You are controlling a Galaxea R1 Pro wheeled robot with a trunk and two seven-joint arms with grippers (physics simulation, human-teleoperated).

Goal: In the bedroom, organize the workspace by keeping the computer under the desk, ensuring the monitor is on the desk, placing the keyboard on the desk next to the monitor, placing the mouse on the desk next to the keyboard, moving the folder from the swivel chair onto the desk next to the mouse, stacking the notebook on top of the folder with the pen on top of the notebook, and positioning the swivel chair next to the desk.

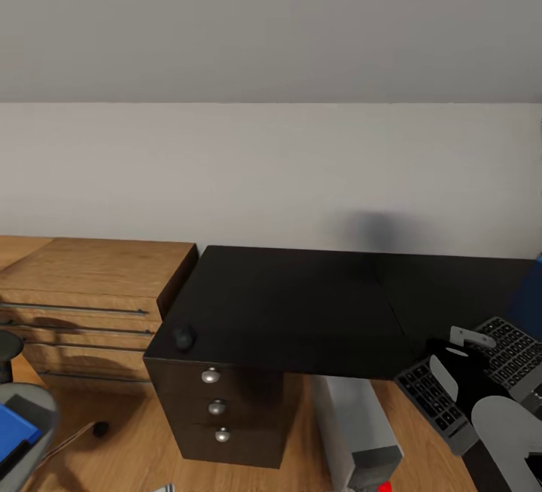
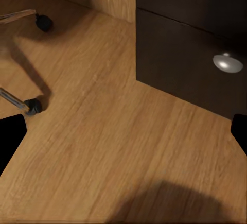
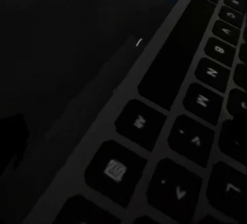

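Keyboard [image 1: 482, 379] was held tilted at desk [image 1: 301, 304] right front edge — gripped by right gripper [image 1: 452, 360]. Mouse [image 1: 184, 337] was seen on desk's left corner. Left gripper was open. Computer [image 1: 357, 432] was seen under desk.

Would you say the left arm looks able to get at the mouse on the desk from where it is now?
Probably yes: the mouse sits alone at the desk's near left corner with nothing around it, though the left hand is down near the floor and would have to rise first.
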